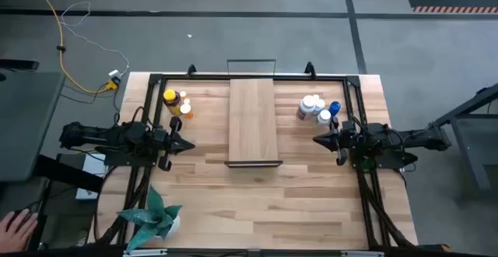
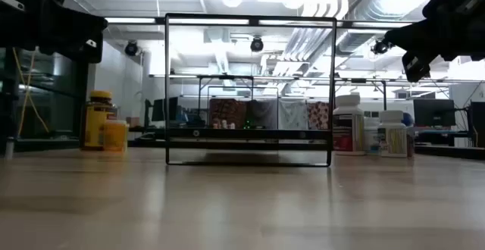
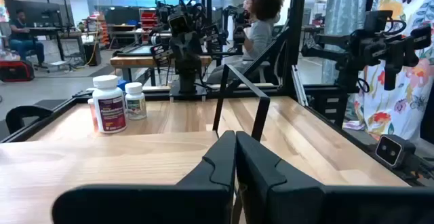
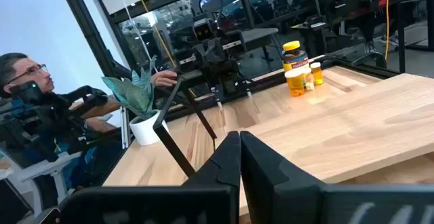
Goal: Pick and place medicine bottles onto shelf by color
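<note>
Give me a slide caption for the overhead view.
Both arms wait, empty jaws shut, beside the bare light-wood shelf; amber bottles left, white bottles right.

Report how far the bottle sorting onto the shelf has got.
Nothing is done: the shelf carries no bottles. Nothing is in hand: the left gripper and right gripper are both shut on nothing, hovering at either side of it. All is left: the amber and orange bottles on the left and the white and blue-capped bottles on the right stand on the tabletop.

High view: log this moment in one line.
left end effector shut, empty | right end effector shut, empty | shelf bare | medicine bottles unsorted
</note>
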